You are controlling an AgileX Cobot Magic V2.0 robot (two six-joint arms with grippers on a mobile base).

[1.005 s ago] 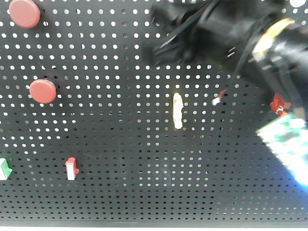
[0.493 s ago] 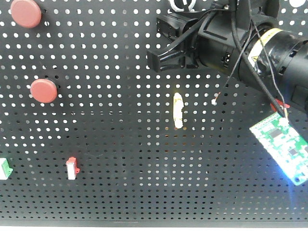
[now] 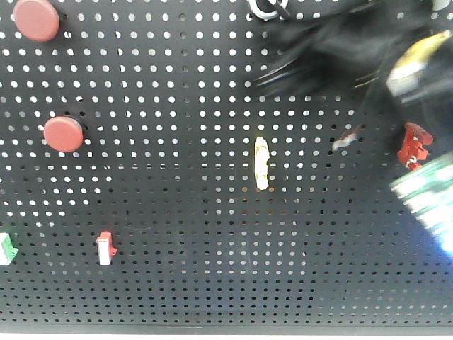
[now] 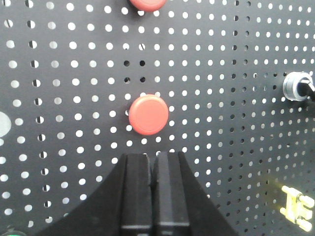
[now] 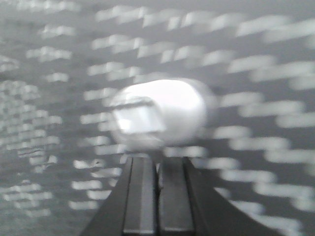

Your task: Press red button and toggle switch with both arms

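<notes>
Approach, I judge: the left tool (image 4: 153,160), jaws pressed together and empty, sits just below the round red plastic button (image 4: 148,114) and needs a straight push. The right tool (image 5: 158,164), likewise closed, faces a smeared pale rounded knob (image 5: 162,115), perhaps the toggle switch. The black robot arm (image 3: 340,49) is blurred.

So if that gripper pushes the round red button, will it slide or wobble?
Probably not: the red button looks fixed to the pegboard, so it should sink inward rather than slide. Its smooth cap might let the left gripper slip if off-centre.
</notes>
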